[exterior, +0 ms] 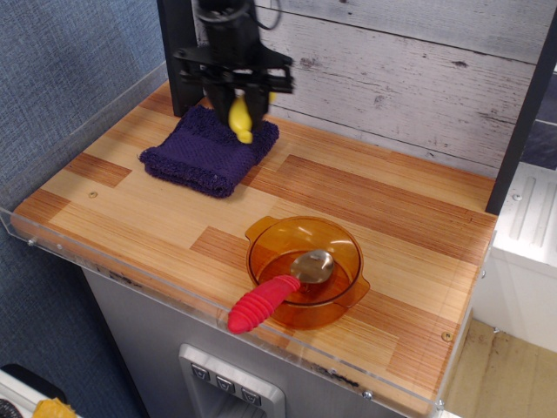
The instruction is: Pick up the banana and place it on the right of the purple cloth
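The small yellow banana (239,119) lies roughly level in my black gripper (237,104), which is shut on its middle. It is held in the air over the right part of the purple cloth (205,150). The cloth is a thick dark purple towel lying flat at the back left of the wooden table (348,196). The banana's near tip points towards the camera, just above the cloth's right edge. The banana's other end sticks out behind the right finger.
An orange transparent pot (305,270) stands near the front edge, with a red-handled spoon (265,300) resting in it, handle sticking out front left. A clear plastic rim runs along the table's front and left. A plank wall stands behind.
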